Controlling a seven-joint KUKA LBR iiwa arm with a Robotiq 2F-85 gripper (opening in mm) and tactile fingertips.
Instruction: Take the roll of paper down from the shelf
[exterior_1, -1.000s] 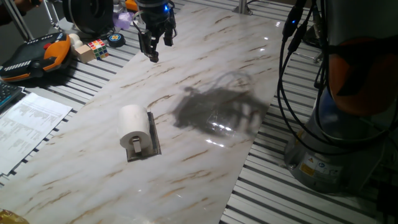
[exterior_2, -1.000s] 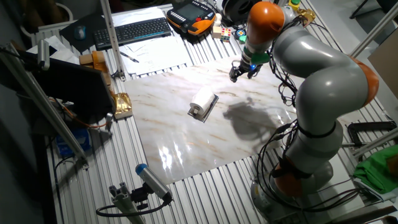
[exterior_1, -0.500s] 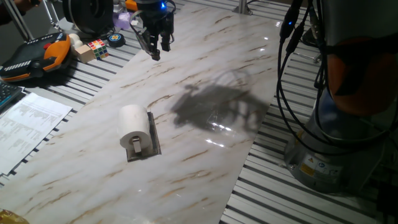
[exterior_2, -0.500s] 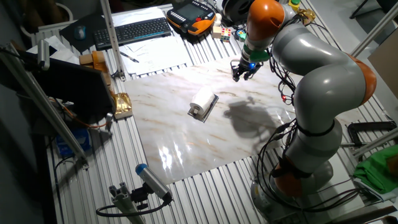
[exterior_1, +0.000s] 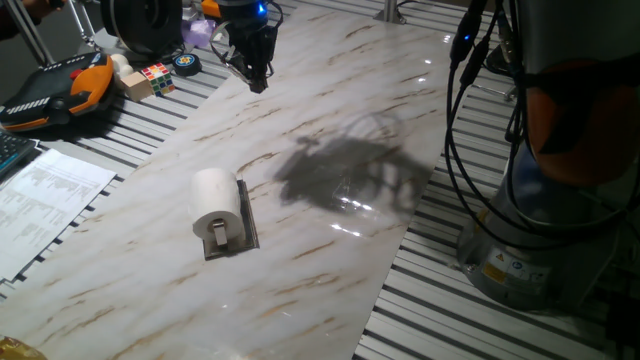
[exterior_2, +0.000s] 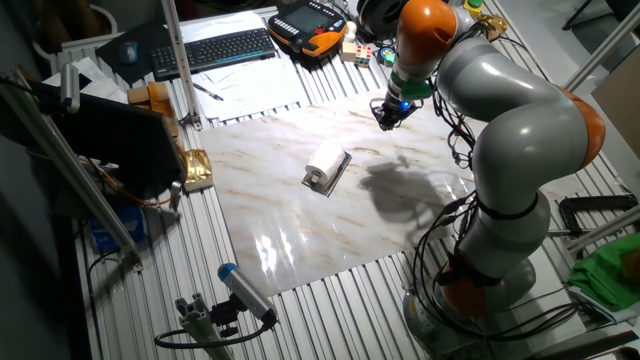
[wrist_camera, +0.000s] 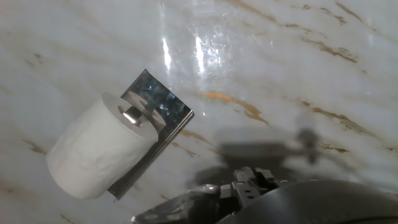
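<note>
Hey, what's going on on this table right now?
A robot arm's gripper hangs above the far end of the marble tabletop, holding nothing. The roll of paper sits on the peg of the shelf, which lies mid-table, well apart from the gripper. The roll hasn't been taken off yet. The fingers are shut.

Open marble tabletop (exterior_1: 330, 120) lies between the gripper (exterior_1: 256, 80) — at 12 o'clock — and the roll of paper (exterior_1: 214, 203) on its shelf (exterior_1: 244, 222), bare on every side. Clutter at 10 o'clock — a Rubik's cube (exterior_1: 155, 76), an orange-black pendant (exterior_1: 60, 88); hanging cables (exterior_1: 470, 120) at 3 o'clock.
</note>
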